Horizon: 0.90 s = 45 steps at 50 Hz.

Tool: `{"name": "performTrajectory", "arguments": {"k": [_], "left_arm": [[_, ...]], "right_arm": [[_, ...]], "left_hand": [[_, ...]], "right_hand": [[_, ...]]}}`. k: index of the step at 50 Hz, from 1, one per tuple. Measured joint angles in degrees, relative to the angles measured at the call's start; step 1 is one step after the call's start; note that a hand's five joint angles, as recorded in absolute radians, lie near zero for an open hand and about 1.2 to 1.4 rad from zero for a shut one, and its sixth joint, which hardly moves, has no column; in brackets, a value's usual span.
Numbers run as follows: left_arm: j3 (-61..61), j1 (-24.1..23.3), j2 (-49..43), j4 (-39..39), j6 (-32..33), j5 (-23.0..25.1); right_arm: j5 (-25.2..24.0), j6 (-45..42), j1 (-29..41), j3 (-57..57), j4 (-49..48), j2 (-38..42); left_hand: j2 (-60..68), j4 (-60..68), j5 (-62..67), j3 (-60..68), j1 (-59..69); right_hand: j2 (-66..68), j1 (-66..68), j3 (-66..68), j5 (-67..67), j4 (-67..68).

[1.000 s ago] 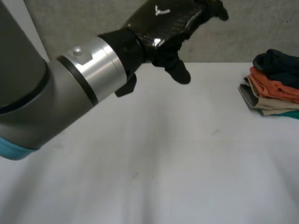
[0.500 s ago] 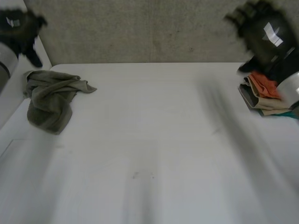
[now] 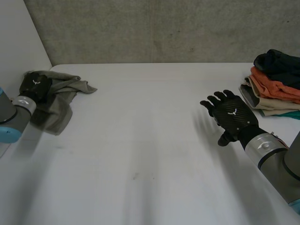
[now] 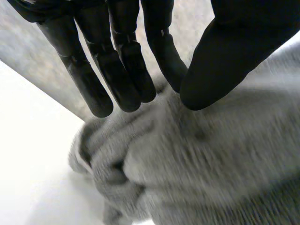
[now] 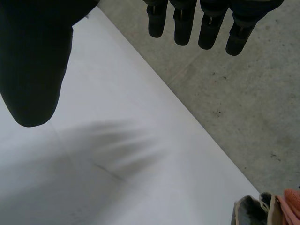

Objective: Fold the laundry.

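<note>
With the left hand (image 3: 34, 87) closing on the crumpled towel (image 3: 61, 108) at the bench's (image 3: 150, 140) far left corner, pinch one edge firmly, while the right hand (image 3: 230, 115) hovers open near the folded pile (image 3: 276, 89).

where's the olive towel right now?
Head view: the olive towel lies crumpled at the far left corner of the table, by the wall, with the left hand on it. The folded stack sits at the opposite, right edge.

Head: behind arms, down on worktop (image 3: 154, 140). Left wrist: close over cloth (image 4: 211, 164), shared with head. Right wrist: above worktop.
</note>
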Motion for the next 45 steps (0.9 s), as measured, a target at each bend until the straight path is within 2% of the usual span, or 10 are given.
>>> {"name": "performTrajectory", "arguments": {"k": [8, 15, 21, 22, 23, 24, 25, 28, 36, 45], "left_arm": [[-10.42, -5.50, 15.27, 3.56, -4.45, -3.28], [-23.95, -15.01, 33.32, 6.24, -15.33, -3.43], [-28.29, -20.22, 39.69, 7.77, -21.15, -3.73], [-27.99, -20.63, 39.00, 7.87, -21.47, -4.06], [-27.65, -20.67, 38.34, 7.82, -21.40, -4.24], [-26.97, -20.47, 37.20, 7.56, -20.91, -4.47], [-26.12, -19.88, 35.64, 6.92, -19.88, -4.78], [-23.39, -16.71, 30.67, 4.16, -14.73, -5.34], [-17.07, -5.51, 17.71, -2.32, 5.60, -4.59], [-8.57, 1.14, 7.00, -2.76, 10.93, 1.30]], "right_arm": [[0.26, 0.10, -0.31, -0.31, -0.15, -0.25], [1.39, 0.23, -0.48, -0.70, -0.07, -0.97], [1.60, 0.26, -0.64, -0.76, 0.10, -1.22], [1.58, 0.24, -0.68, -0.72, 0.17, -1.19], [1.54, 0.23, -0.69, -0.70, 0.20, -1.18], [1.51, 0.22, -0.70, -0.66, 0.23, -1.15], [1.48, 0.21, -0.70, -0.62, 0.26, -1.12], [1.27, 0.19, -0.67, -0.47, 0.33, -1.03], [0.93, 0.18, -0.37, -0.35, 0.33, -0.59], [1.50, 0.10, -0.25, -0.51, 0.08, 0.15]], "left_hand": [[0.02, 0.03, 0.00, 0.03, 0.00], [0.15, 0.21, 0.00, 0.22, 0.00], [-1.11, -1.06, -1.19, -1.06, -1.83], [-24.45, -23.11, -22.82, -22.80, -26.93], [-31.94, -30.62, -30.25, -31.42, -35.68], [-35.52, -34.30, -33.79, -34.94, -39.51], [-48.69, -48.20, -46.48, -47.27, -51.86], [-55.39, -55.78, -53.02, -54.84, -55.79], [-55.52, -55.90, -52.97, -54.89, -55.60], [-51.20, -51.14, -48.10, -50.99, -50.02]], "right_hand": [[0.00, 0.00, 0.00, 0.00, 0.00], [0.00, 0.00, 0.00, 0.00, 0.00], [0.00, 0.00, 0.00, 0.00, 0.00], [0.00, 0.00, 0.00, 0.01, 0.00], [0.00, 0.00, 0.00, 0.01, 0.00], [0.00, 0.00, 0.00, 0.00, 0.00], [0.00, 0.00, 0.00, 0.01, 0.00], [0.00, 0.00, 0.00, 0.01, 0.00], [0.00, 0.00, 0.00, 0.01, 0.00], [0.00, 0.00, 0.00, 0.00, 0.00]]}}
